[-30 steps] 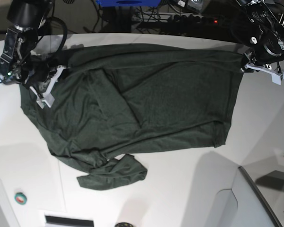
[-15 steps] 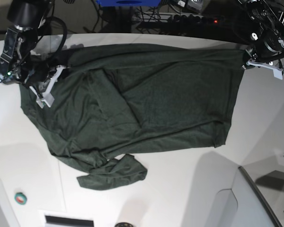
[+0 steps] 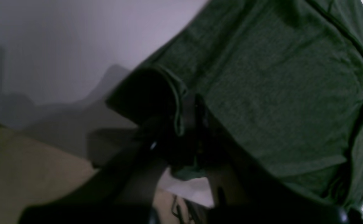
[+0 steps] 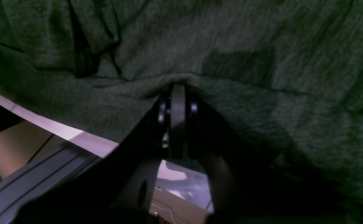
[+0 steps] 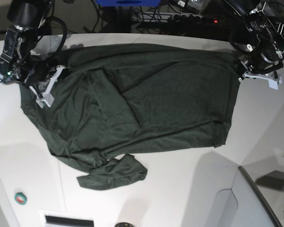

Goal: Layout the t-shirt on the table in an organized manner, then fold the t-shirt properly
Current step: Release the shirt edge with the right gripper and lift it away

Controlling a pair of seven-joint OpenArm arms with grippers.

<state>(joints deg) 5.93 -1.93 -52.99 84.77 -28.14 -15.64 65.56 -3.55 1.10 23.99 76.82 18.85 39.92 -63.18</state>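
White glossy table (image 5: 180,189) is carrying the dark green thin-cloth t-shirt (image 5: 146,104), spreading between both claws. Left gripper (image 3: 184,124) and right gripper (image 4: 176,102) are pinching its edges shut (limp, light, prone to bunching); corners are gripping best.

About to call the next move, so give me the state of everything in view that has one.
t-shirt: spread across the table, wrinkled, one sleeve bunched at the near edge, not yet folded.
left gripper: shut on the t-shirt's corner.
right gripper: shut on the t-shirt's edge.
table: white, bearing the t-shirt.
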